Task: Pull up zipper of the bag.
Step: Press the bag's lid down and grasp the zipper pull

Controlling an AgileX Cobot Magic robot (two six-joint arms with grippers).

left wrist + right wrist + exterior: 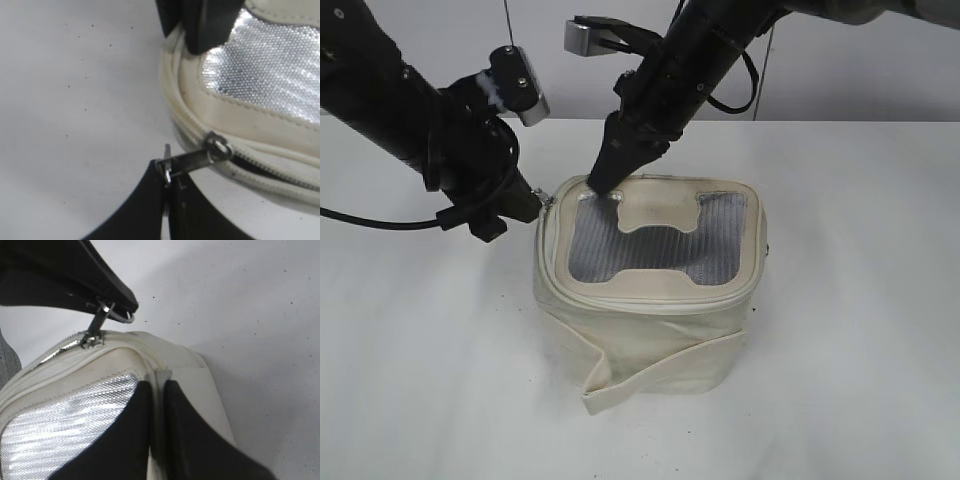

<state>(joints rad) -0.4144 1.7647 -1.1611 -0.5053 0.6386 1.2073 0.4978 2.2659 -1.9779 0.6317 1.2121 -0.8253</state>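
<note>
White tabletop (pixel 860 330), faintly speckled; plain pale wall (pixel 880 80) behind; soft even light

Lighting: bright, even, diffuse; soft faint shadow beneath the bag (pixel 650 300) on the white table (pixel 860 300). Glare: strong highlights on the mesh panel (pixel 270 65) in both wrist views. Focus: exterior view moderately sharp; wrist views soft, with near black fingers (pixel 195 440) blurred. Black arms render nearly detail-free.

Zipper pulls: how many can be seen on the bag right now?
1. The zipper pull sits at the bag's left corner, pinched by the left gripper. A second may be hidden.
</note>
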